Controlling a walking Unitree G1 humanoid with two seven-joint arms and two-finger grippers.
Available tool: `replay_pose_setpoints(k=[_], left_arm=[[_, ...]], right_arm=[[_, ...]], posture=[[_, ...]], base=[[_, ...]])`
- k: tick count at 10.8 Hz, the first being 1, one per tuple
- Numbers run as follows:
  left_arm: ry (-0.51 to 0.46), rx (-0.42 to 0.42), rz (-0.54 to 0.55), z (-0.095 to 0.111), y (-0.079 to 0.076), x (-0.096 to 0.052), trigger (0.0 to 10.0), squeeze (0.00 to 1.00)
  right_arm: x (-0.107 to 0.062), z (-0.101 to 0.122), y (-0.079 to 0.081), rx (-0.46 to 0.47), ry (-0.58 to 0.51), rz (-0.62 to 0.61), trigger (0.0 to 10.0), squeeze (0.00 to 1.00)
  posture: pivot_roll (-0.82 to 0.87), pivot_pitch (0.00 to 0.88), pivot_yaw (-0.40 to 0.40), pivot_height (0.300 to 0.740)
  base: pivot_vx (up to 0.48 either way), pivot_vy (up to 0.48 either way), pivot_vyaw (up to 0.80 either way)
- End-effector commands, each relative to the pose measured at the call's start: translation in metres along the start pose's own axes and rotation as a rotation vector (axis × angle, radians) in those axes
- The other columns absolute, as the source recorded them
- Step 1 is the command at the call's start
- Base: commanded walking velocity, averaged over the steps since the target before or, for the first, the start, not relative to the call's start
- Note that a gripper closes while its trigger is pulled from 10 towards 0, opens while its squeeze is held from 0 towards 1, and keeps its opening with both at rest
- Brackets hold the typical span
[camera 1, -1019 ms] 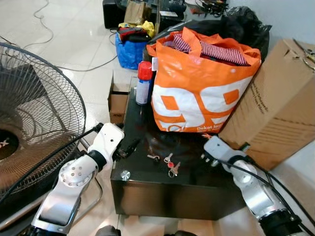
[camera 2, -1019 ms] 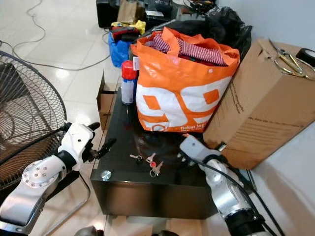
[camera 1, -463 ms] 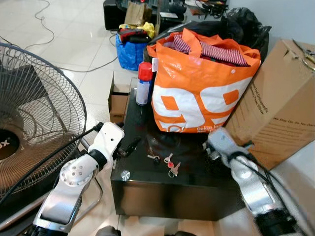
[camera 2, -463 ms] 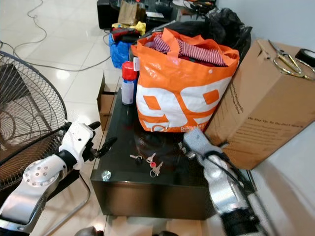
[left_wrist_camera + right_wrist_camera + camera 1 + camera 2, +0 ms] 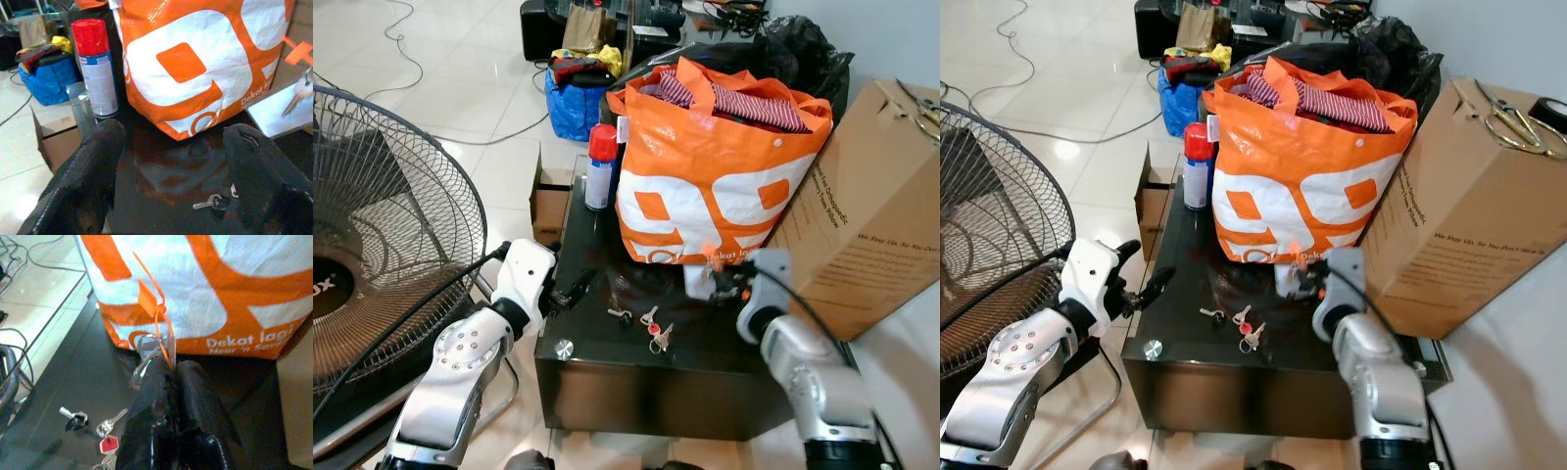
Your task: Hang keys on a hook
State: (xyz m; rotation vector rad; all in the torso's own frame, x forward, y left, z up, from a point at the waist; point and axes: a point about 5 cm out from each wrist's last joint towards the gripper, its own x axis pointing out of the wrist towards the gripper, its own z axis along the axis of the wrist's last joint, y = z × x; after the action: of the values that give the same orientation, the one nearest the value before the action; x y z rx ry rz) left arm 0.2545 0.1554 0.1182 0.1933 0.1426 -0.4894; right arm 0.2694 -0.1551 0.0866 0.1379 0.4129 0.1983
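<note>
While my left gripper [image 5: 579, 286] is hovering spread wide at the left edge of the black table [image 5: 607, 377], gripping nothing, I'm pinching a clear-backed hook with orange tie [image 5: 155, 335] in my right gripper [image 5: 168, 368], raised just in front of the orange bag [image 5: 705, 186]. Hook pickup looks done; picking up the keys and hanging them are left. Loose keys [image 5: 649, 326] are lying mid-table. Head views are giving the layout, the spray can [image 5: 599, 166] and cardboard box [image 5: 871, 215]; right wrist view is confirming the clamp.
</note>
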Motion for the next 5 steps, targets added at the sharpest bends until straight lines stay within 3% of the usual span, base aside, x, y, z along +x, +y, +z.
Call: replay_pose_setpoints(k=[1, 3, 5], left_arm=[[-0.015, -0.017, -0.005, 0.003, -0.003, -0.001, 10.0, 0.0], [-0.012, -0.017, -0.003, 0.005, -0.003, 0.0, 10.0, 0.0], [-0.012, -0.007, 0.08, 0.006, 0.005, 0.0, 10.0, 0.0]], right_arm=[[-0.005, 0.005, -0.009, 0.003, -0.011, -0.038, 0.0, 0.0], [-0.01, 0.008, -0.01, 0.0, 0.002, -0.048, 0.0, 0.0], [-0.013, 0.017, -0.014, -0.084, -0.063, -0.1, 0.0, 0.0]], posture=[[0.0, 0.0, -0.092, 0.74], [0.0, 0.0, -0.086, 0.74], [-0.01, 0.0, -0.085, 0.74]], base=[[0.0, 0.0, 0.0], [0.0, 0.0, 0.0], [0.0, 0.0, 0.0]])
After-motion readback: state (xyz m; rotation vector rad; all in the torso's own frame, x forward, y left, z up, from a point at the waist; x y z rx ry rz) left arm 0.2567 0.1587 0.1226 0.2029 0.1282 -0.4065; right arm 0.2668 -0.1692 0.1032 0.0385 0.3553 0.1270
